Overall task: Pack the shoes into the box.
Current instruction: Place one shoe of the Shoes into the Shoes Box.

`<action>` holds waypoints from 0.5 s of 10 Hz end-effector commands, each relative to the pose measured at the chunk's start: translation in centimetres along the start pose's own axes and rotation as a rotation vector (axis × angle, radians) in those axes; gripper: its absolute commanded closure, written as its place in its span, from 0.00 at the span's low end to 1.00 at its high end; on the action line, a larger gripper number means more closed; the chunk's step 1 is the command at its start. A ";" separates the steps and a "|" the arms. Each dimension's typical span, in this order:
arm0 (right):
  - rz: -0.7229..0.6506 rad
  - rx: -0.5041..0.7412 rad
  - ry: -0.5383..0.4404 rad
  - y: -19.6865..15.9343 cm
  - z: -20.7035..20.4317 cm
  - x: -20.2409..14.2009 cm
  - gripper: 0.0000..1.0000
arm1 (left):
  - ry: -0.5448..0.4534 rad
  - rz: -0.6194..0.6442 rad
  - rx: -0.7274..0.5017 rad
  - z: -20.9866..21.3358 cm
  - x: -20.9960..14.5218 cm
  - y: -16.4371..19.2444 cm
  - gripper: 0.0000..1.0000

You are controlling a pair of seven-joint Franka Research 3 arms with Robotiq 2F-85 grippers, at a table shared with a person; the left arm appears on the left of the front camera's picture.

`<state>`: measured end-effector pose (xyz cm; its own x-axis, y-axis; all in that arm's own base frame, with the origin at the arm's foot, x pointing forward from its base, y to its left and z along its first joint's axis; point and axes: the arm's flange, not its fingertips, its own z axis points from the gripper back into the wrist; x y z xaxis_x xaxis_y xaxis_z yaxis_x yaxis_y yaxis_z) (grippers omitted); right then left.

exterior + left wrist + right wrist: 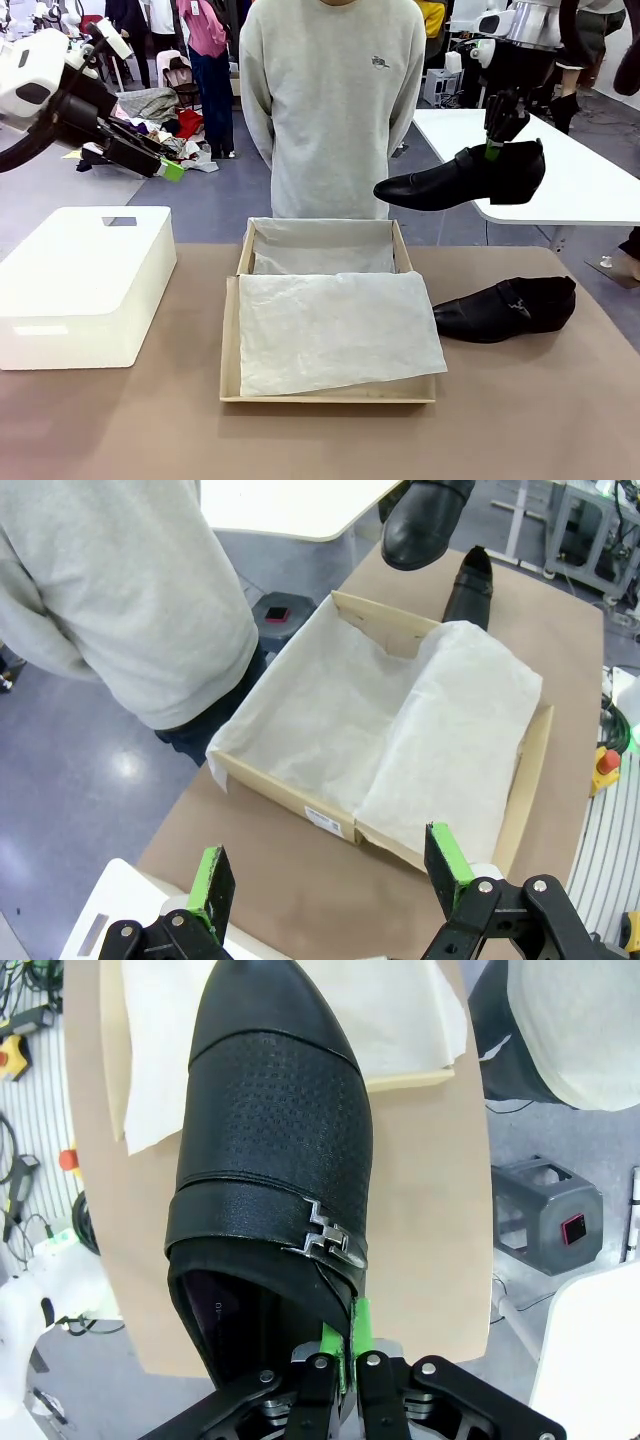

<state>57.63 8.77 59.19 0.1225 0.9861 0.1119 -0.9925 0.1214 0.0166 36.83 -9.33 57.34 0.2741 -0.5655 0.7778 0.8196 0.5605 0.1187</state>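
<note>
The right gripper's [347, 1348] green pads are pressed together on the rear edge of one black shoe [270, 1160], pinching its collar just behind the metal buckle. In the front view this gripper [496, 143] hangs from above and holds the shoe [460, 180] in the air, roughly level, with its pointed toe toward picture left. It hangs over the table's far right side, beyond the far right corner of the box [228, 340] and touching nothing else. The second shoe [505, 308] lies on the brown table [320, 440] just to the right of the box, also with its toe toward picture left. The box sits open in the middle of the table, lined with white tissue paper [330, 330]. A sheet of the tissue is spread over its near half and laps over the right rim. The left gripper [330, 870] has its fingers [212, 880] spread wide with nothing between them. It is raised at the table's left [165, 168], above a white container [85, 280] that stands left of the box. A person [330, 100] in a grey sweatshirt stands at the far edge behind the box.
</note>
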 end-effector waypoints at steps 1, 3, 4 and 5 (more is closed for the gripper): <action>-0.017 0.012 -0.040 0.1 0.2 0.6 1.00 | -0.010 -0.007 -0.011 0.0 -0.1 0.1 0.00; 0.003 0.001 -0.058 0.3 0.4 3.9 1.00 | -0.010 -0.007 -0.011 0.0 -0.1 0.1 0.00; -0.005 0.005 -0.056 0.3 0.1 5.8 1.00 | -0.010 -0.007 -0.011 0.0 -0.1 0.1 0.00; 0.000 0.010 -0.047 0.4 -0.5 7.8 1.00 | -0.010 -0.007 -0.011 0.0 -0.1 0.1 0.00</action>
<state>57.28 14.74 59.08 0.0912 0.9850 0.1464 -0.9957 0.0878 0.0296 36.83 -9.32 57.34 0.2742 -0.5657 0.7777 0.8195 0.5606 0.1189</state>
